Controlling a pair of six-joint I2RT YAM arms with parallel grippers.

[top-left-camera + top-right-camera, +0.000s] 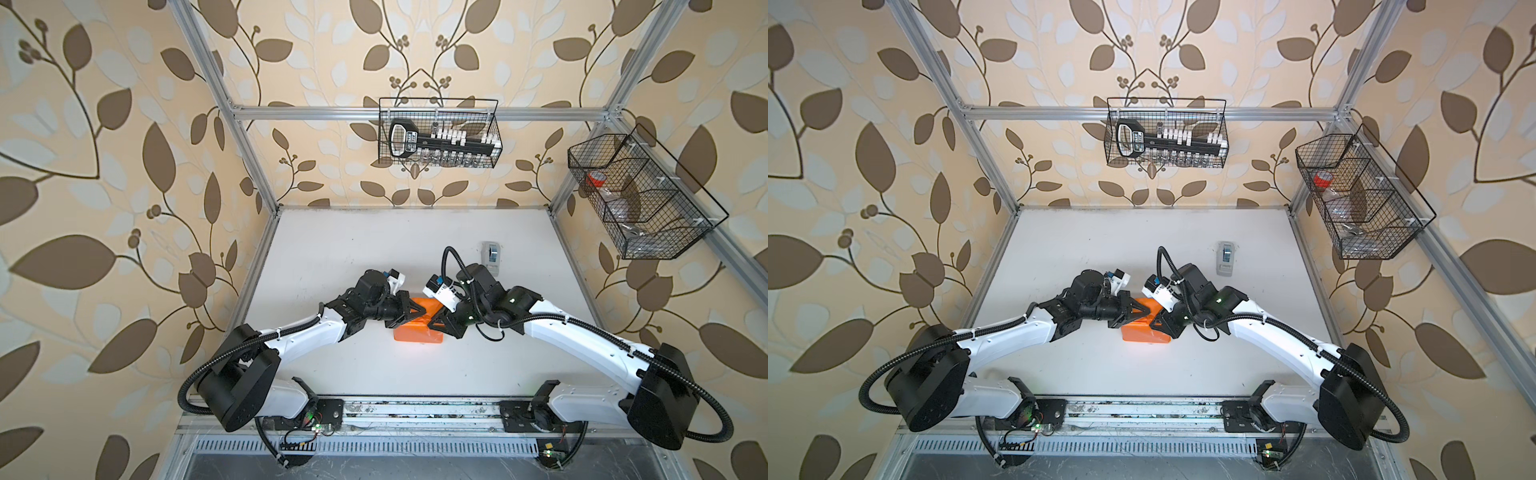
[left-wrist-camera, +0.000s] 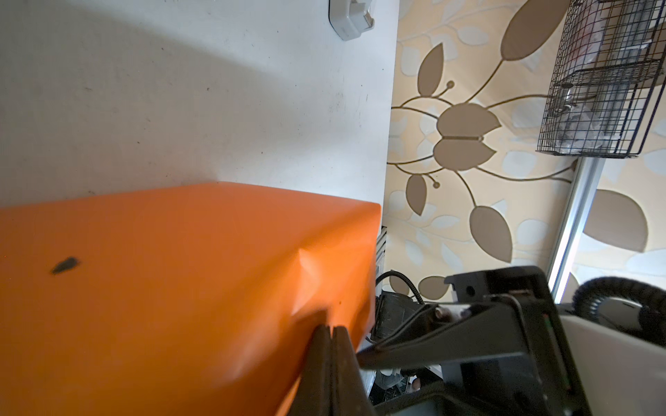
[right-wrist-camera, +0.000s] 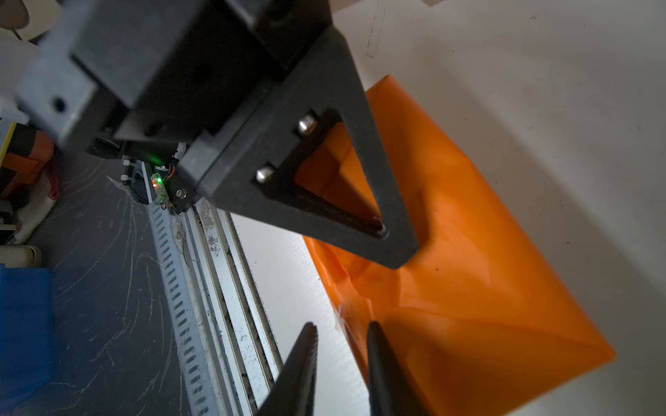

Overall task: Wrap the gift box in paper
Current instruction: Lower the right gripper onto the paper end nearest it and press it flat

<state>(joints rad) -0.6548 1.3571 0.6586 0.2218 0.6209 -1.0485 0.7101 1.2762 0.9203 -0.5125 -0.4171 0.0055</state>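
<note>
At the middle of the tabletop (image 1: 353, 257), the paper (image 1: 417, 332) is being seen in both top views as a box-shaped orange parcel, and the gift box is being hidden completely by it. The parcel is being flanked by both arms, which are reaching in from opposite sides and nearly meeting above it.

The left end effector (image 1: 420, 311) is being kept pressed together, its two fingers (image 2: 320, 345) lying flush against each other. Their tips are being held against the top face of the paper near a corner, where a small dent and creases are being raised. Whether a fold is being caught between them cannot be told. In the right wrist view the same triangular finger is being seen bearing down on the orange surface.

The right end effector (image 3: 342, 327) is being held slightly spread, with a clear gap between its fingers. One finger is being seen over the bare tabletop and one over the paper, so the parcel's crumpled edge is being straddled. No grip on it is being shown.

Well apart from the parcel, toward the back right of the tabletop, a small grey tape dispenser (image 1: 491, 252) is being left standing alone.
</note>
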